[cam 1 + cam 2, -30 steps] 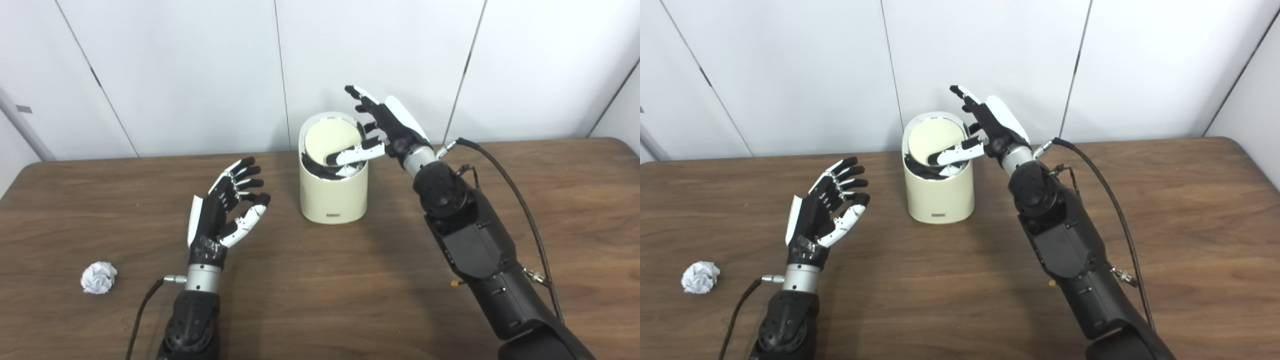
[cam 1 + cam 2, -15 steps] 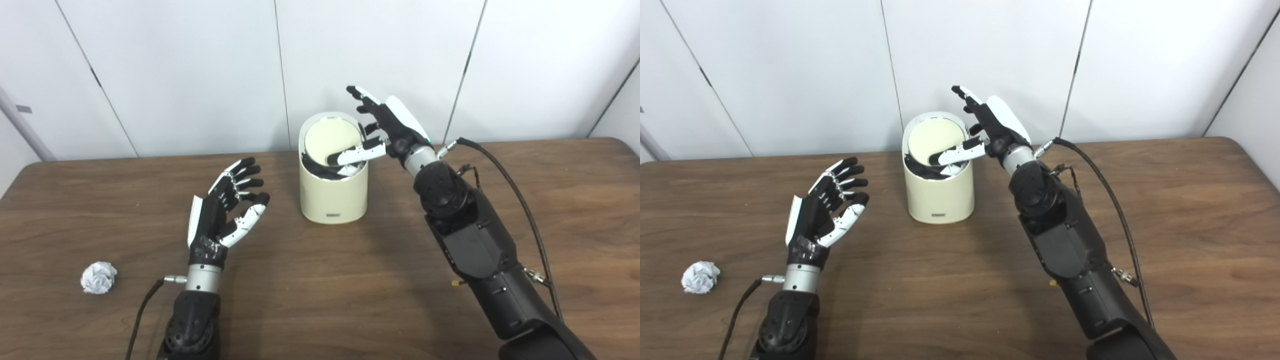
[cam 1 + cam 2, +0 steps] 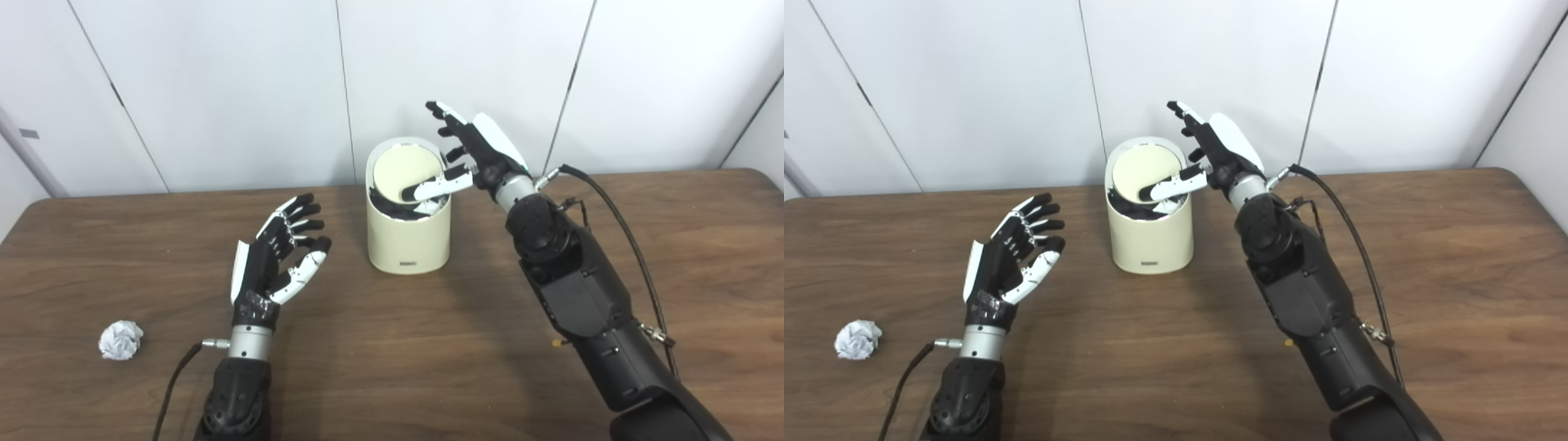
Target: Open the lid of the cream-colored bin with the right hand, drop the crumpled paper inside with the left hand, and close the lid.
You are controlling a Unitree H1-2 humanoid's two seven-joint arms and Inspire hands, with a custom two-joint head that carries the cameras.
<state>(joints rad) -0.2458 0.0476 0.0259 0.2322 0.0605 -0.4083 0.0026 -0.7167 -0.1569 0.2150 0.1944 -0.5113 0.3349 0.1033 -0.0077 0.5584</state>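
— Cream-coloured bin sits mid-table toward the far edge, lid tipped up. Only the right hand's thumb props it, fingers spread, gripping nothing.
— So a slip drops it shut?
— Likely. And the left hand hovers open, empty; the crumpled paper lies near the front-left corner.

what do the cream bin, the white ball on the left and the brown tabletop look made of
Cream-colored round bin: likely plastic, judging by its smooth, even, softly matte wall. White crumpled ball: paper, with sharp irregular creases. Brown tabletop: wood or a wood-look laminate; the grain streaks show, but which one is unclear.
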